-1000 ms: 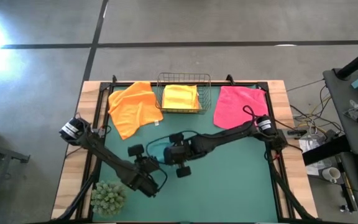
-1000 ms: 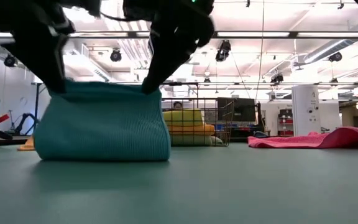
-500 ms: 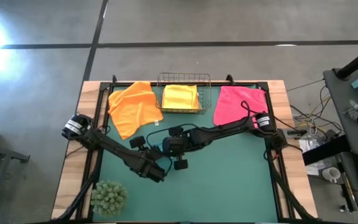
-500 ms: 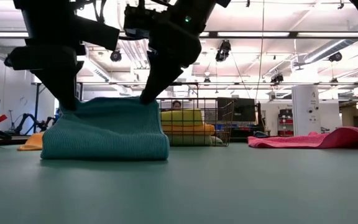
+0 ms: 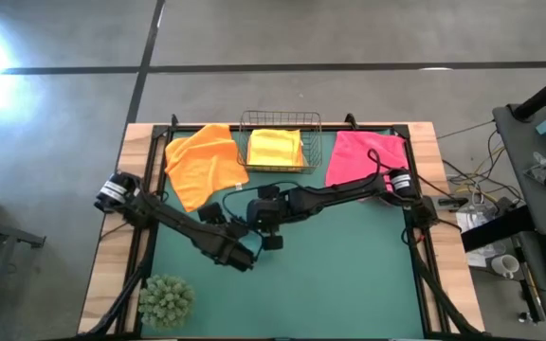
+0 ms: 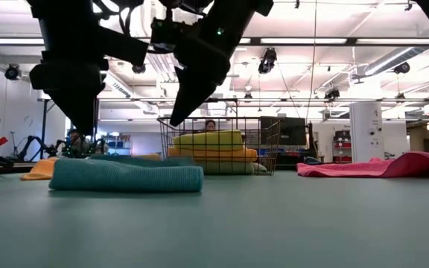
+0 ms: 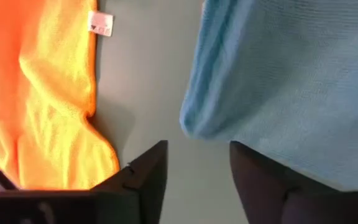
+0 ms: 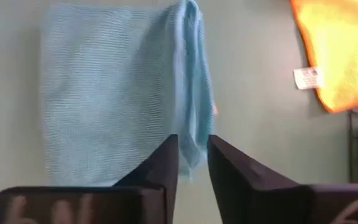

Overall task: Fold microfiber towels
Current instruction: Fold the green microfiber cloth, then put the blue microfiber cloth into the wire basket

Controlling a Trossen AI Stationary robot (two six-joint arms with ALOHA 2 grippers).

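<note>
I worry the teal towel (image 6: 125, 176) may spring open or drag, since one edge lies right by my right gripper (image 8: 192, 158) fingers and could snag as I lift. It lies folded flat on the mat near the table's middle, in front of the wire basket (image 5: 281, 142). Both arms hang just above it, angled down. My left gripper (image 7: 197, 171) stands open, holding nothing; the right one is slightly parted, also released.
</note>
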